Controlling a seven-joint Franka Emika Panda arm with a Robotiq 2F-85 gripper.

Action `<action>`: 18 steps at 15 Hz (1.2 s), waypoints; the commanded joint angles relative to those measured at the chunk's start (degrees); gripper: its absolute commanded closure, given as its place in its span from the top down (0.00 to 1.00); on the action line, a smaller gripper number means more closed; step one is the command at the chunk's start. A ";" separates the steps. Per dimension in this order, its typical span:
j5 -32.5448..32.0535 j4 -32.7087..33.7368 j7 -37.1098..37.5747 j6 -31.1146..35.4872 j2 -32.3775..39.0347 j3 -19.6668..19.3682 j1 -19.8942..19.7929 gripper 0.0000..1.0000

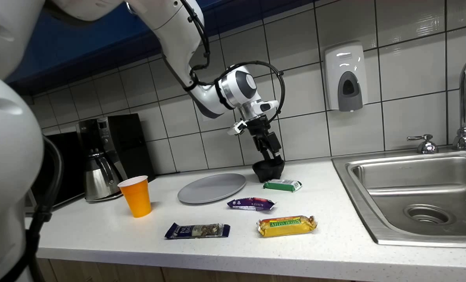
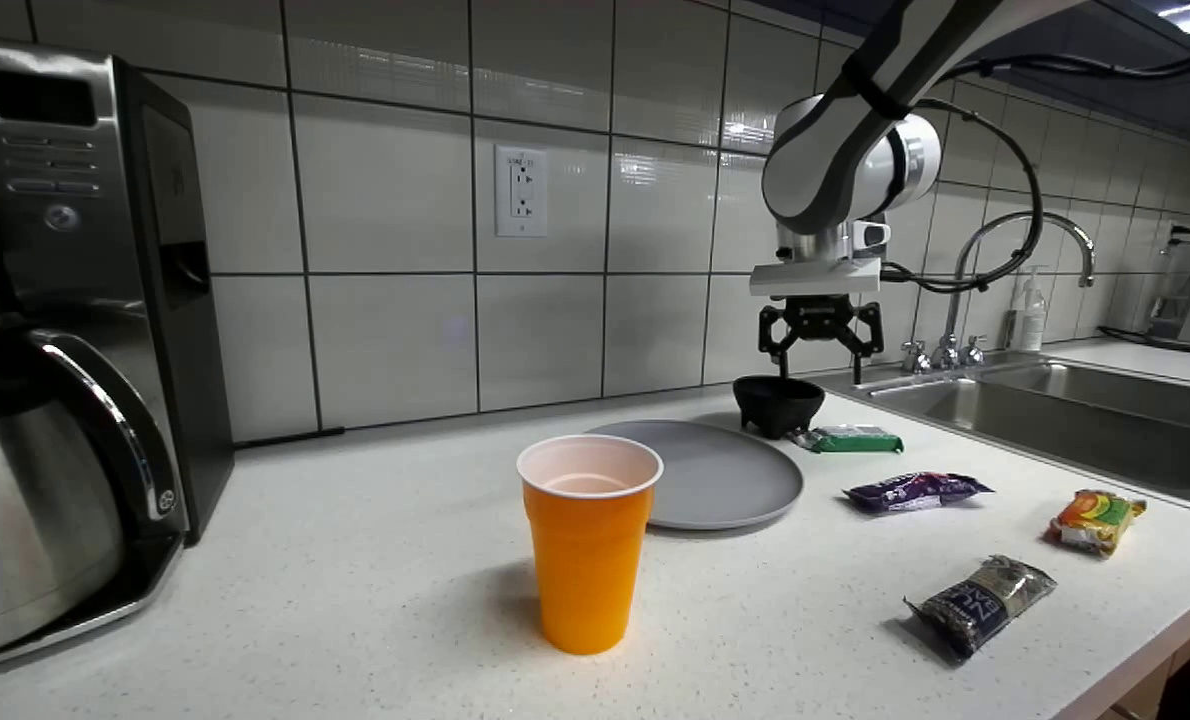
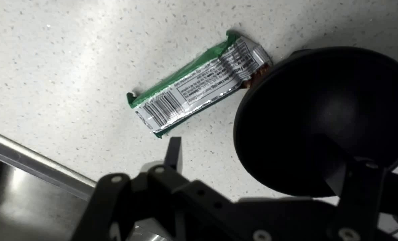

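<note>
The tool (image 2: 820, 374) has nothing in its grip: fingers spread wide, nothing pinched between them. Closest thing by far is a black, round, matte bowl on stubby feet (image 3: 319, 100) (plastic or stone, can't tell). Going by the wrist view, 12 at the top, it sits at about 2 o'clock from the midpoint of the fingers, and it looks upright on the white, speckled table (image 3: 68, 60).

Key bit imo: the bowl's rim passes between the fingers. The 9 o'clock finger is outside the bowl, while the 3 o'clock one is over its mouth or maybe dipping in. Black on black, so depth and contact are anyone's guess. It's round, so no long axis to line up with, and there's only one arm.

The close neighbour is a green-and-silver, oblong snack bar in shiny foil (image 3: 200, 85), up at 11 o'clock from the tool. Its long axis runs 8 to 2, and the 2 o'clock end goes right up to the bowl's rim; can't say if they touch.

In an exterior view, a flat, round, grey plate (image 2: 715, 470) lies around 8 o'clock from the tool and a purple, glossy-wrapped bar (image 2: 918, 492) around 5.
</note>
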 commanded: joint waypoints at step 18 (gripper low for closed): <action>-0.22 -3.26 -3.13 -4.66 -6.35 0.96 -0.73 1.00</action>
